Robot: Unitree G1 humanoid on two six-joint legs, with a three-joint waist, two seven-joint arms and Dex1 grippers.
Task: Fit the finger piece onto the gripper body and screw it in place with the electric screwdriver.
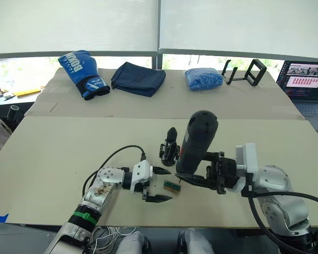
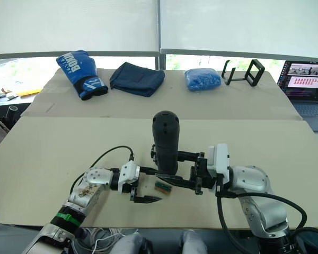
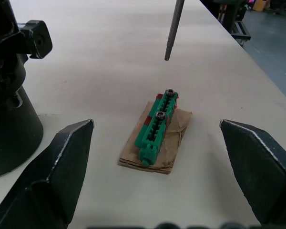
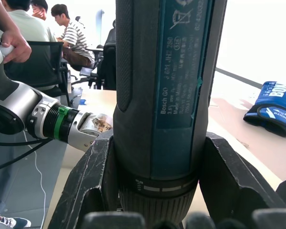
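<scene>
My right gripper [image 1: 190, 173] is shut on the electric screwdriver [image 1: 197, 140], a thick black cylinder held upright with its rounded end up. Its thin metal bit [image 3: 174, 28] hangs just above the table, a little beyond a small green block [image 3: 157, 130] on brown card. My left gripper [image 1: 168, 186] rests low on the table, open, with its fingers [image 3: 62, 171] either side of that block and apart from it. The gripper body [image 1: 169, 149] stands just behind the screwdriver, a pointed black finger sticking up from it. A loose finger piece is out of view.
On the far table lie a blue boxing glove [image 1: 82, 73], a dark blue bag [image 1: 139, 78], a blue bundle [image 1: 203, 78] and black stands [image 1: 245, 71]. A laptop [image 1: 306, 79] sits at the far right. People sit off to the left of the table [image 4: 19, 24].
</scene>
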